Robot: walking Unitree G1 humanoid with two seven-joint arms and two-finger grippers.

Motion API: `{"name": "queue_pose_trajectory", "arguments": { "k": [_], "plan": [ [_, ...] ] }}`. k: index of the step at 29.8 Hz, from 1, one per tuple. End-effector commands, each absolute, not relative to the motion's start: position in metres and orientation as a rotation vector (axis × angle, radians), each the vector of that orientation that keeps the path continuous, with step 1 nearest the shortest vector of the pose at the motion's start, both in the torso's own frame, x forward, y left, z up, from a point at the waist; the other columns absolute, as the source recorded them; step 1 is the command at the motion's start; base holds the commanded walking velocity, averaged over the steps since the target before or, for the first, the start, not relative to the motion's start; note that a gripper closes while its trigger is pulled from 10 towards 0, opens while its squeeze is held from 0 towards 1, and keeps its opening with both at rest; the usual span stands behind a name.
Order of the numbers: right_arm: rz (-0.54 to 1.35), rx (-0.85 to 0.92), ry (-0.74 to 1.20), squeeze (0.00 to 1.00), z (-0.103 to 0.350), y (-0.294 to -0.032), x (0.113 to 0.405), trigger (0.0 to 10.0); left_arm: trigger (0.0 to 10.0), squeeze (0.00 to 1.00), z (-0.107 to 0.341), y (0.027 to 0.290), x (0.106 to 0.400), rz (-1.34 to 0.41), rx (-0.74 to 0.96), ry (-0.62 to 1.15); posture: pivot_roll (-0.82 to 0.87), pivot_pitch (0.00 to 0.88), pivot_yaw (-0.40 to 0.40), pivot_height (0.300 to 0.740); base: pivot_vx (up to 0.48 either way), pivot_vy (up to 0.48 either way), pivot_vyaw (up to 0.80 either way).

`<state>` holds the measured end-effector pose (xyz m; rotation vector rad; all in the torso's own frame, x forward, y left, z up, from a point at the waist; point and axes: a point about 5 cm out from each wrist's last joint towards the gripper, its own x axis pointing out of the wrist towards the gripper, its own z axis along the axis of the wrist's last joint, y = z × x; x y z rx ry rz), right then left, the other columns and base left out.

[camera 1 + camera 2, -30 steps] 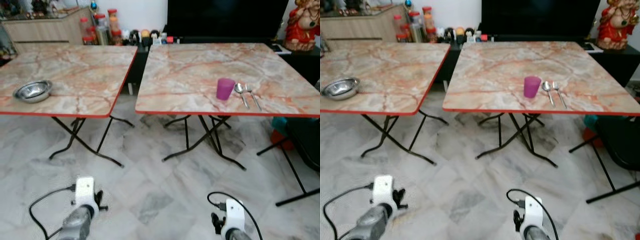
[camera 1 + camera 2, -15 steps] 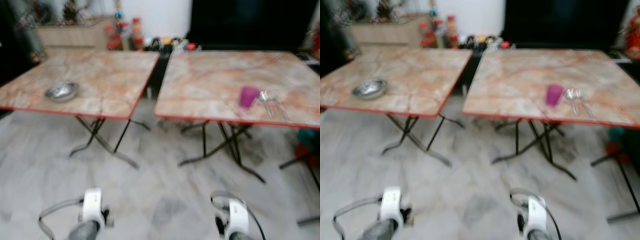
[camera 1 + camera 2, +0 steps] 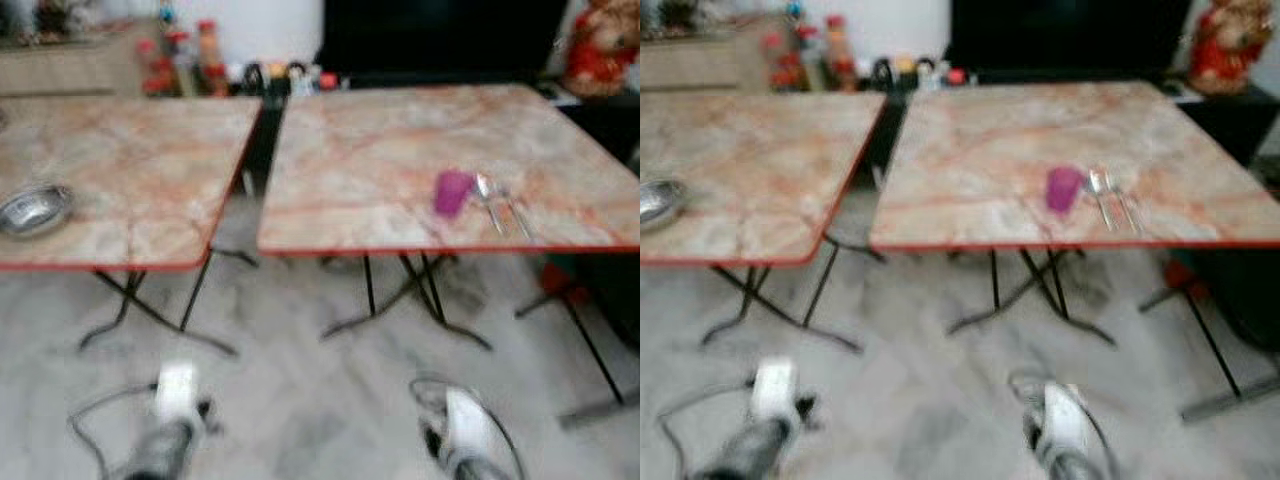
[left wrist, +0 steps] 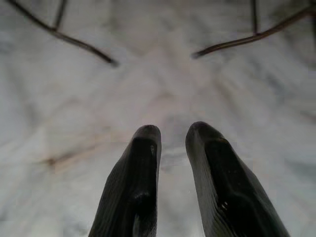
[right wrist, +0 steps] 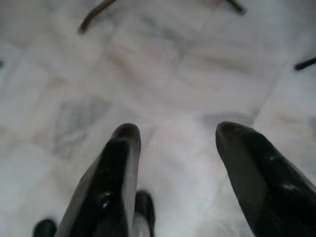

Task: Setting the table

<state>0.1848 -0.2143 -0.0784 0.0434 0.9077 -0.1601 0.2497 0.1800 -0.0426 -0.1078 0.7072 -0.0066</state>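
Both grippers hang low over the pale marble floor [image 4: 74, 108], carrying nothing: I read the left gripper [image 4: 170, 136] with its ribbed black fingers narrowly parted, the right gripper [image 5: 175, 136] spread wide, idle since I judge I'm only walking up, hence the blur. Ahead stand two folding tables with glossy marble-pattern tops, red edging and thin black crossed legs. On the right table [image 3: 360, 150] sit a purple cup [image 3: 452, 192], and just beside it a metal spoon and fork, near the front edge. A shiny steel bowl [image 3: 32, 209] waits on the left table [image 3: 140, 160].
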Motion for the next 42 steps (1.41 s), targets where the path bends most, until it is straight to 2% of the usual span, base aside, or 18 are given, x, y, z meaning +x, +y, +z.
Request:
{"name": "queue_pose_trajectory", "arguments": {
  "k": [1, 21, 42],
  "plan": [
    [-0.104, 0.061, 0.866, 0.00, -0.073, -0.194, 0.201, 10.0, 10.0, 0.00, -0.045, 0.204, 0.242, 0.053, -0.079, 0.730, -0.02, 0.000, 0.009, 0.740, 0.409, 0.000, 0.00],
    [-0.104, 0.072, 0.870, 0.00, -0.074, -0.195, 0.199, 10.0, 10.0, 0.00, -0.046, 0.201, 0.242, 0.057, -0.074, 0.744, -0.02, 0.000, 0.005, 0.740, 0.397, 0.000, 0.00],
    [-0.108, 0.095, 0.862, 0.00, -0.073, -0.192, 0.201, 10.0, 10.0, 0.00, -0.045, 0.215, 0.240, 0.128, -0.088, 0.748, -0.07, 0.000, 0.021, 0.740, 0.000, 0.000, 0.00]
  ]
}}
